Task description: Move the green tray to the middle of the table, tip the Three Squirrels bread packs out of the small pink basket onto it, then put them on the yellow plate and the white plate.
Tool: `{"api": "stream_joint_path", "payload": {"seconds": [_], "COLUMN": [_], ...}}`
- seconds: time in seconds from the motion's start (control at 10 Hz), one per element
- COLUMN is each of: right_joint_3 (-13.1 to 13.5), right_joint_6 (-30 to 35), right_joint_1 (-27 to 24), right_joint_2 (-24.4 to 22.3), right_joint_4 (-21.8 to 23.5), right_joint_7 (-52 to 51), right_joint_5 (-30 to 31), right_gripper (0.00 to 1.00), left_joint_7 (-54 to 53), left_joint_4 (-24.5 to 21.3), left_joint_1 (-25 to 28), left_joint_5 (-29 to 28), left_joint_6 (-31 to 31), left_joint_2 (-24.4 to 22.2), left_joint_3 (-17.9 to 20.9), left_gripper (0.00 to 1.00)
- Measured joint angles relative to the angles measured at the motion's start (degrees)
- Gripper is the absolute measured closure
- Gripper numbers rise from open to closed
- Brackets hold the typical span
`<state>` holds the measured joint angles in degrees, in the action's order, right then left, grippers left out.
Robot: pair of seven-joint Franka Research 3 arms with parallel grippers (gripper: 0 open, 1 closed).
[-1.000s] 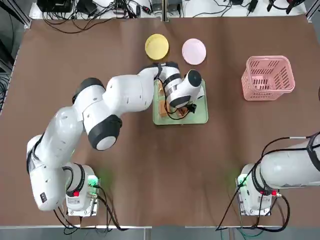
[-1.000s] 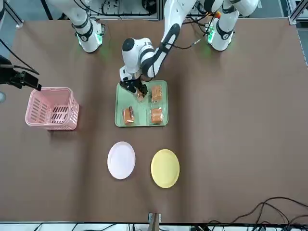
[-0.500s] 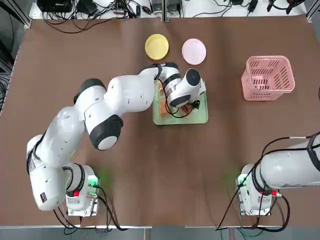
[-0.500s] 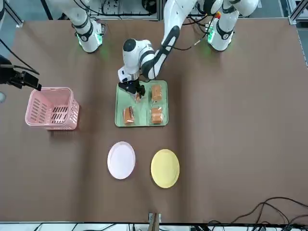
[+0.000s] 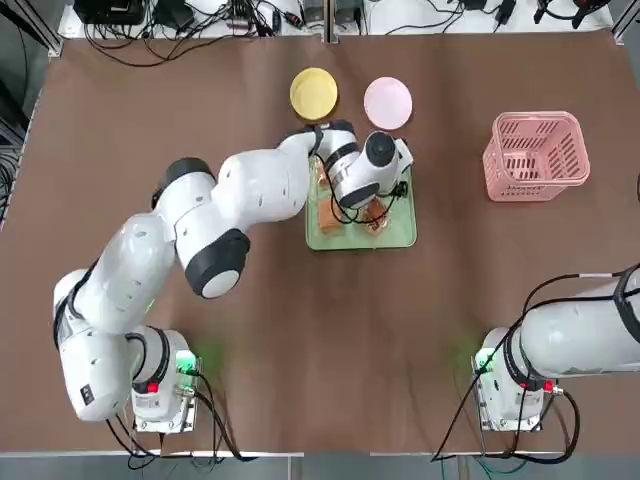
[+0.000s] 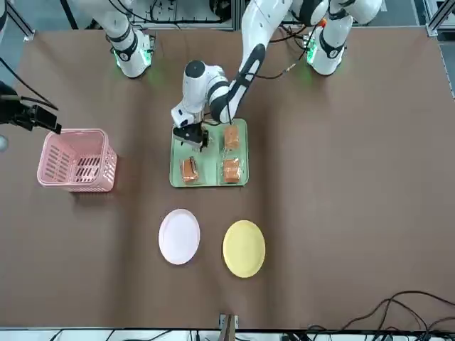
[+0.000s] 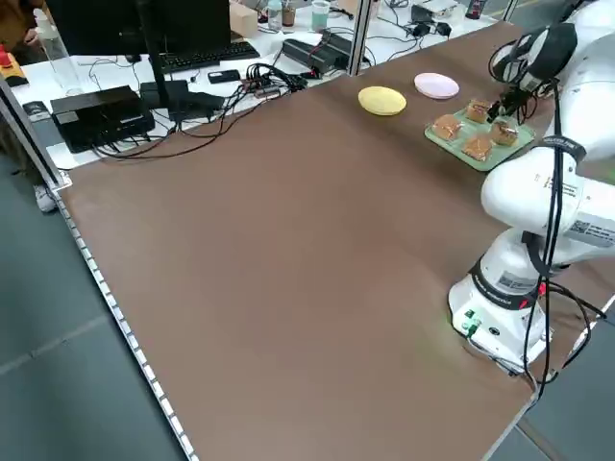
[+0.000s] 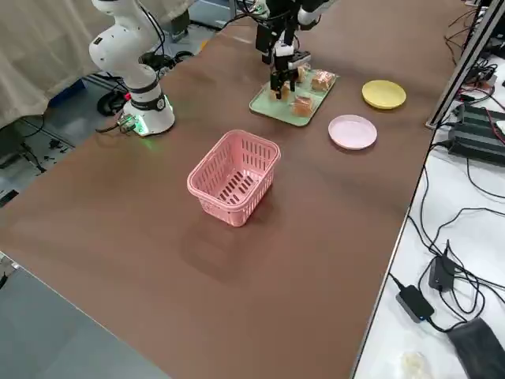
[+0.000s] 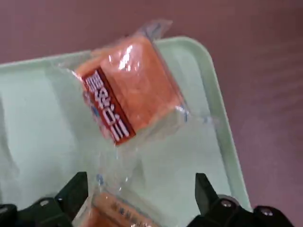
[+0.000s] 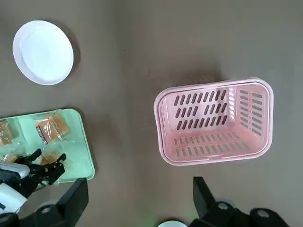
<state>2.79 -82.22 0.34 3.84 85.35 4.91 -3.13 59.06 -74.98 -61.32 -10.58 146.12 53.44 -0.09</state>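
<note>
Altogether four Three Squirrels bread packs (image 6: 231, 170) lie on the one green tray (image 6: 208, 181), which sits near the middle of the table (image 6: 355, 177): two on the side toward the left arm's base, one by the tray's far corner, and one directly under the left gripper (image 6: 190, 136). That gripper hangs over the tray's near corner with its two fingers (image 9: 71, 191) spread wide and nothing between them; in its wrist view one pack lies just beneath the fingers and a second (image 9: 128, 92) lies just ahead, against the tray's rim. Two small plates rest beyond the gripper, past the tray's far edge: the yellow plate (image 5: 313, 92) and the white plate (image 5: 387, 102), side by side, apart from each other and bare. One small pink basket (image 5: 535, 155) stands upright and empty, well off to the gripper's right. Nothing lies between the tray and the plates. Meanwhile the right gripper (image 10: 137, 198) is parked high near its base, fingers wide apart and holding nothing, looking down on basket, tray and white plate.
</note>
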Motion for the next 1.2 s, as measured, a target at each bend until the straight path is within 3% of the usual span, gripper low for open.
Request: {"api": "stream_joint_path", "payload": {"seconds": [0.3, 0.8, 1.2], "right_joint_3": [0.0, 0.01, 0.02], "right_joint_6": [0.02, 0.04, 0.04], "right_joint_1": [0.0, 0.0, 0.0], "right_joint_2": [0.0, 0.0, 0.0], "right_joint_4": [0.0, 0.01, 0.01], "right_joint_7": [0.0, 0.0, 0.0], "right_joint_5": [0.0, 0.0, 0.0], "right_gripper": [0.02, 0.02, 0.02], "left_joint_7": [1.05, -11.46, -13.13], "left_joint_4": [2.01, 2.09, -5.48], "left_joint_1": [0.35, 1.32, 1.17], "left_joint_5": [2.18, 7.31, 7.48], "left_joint_6": [-1.94, -29.59, -30.87], "left_joint_2": [-0.22, -8.0, -7.27], "left_joint_3": [0.48, -0.29, -2.57], "left_gripper": [0.0, 0.0, 0.0]}}
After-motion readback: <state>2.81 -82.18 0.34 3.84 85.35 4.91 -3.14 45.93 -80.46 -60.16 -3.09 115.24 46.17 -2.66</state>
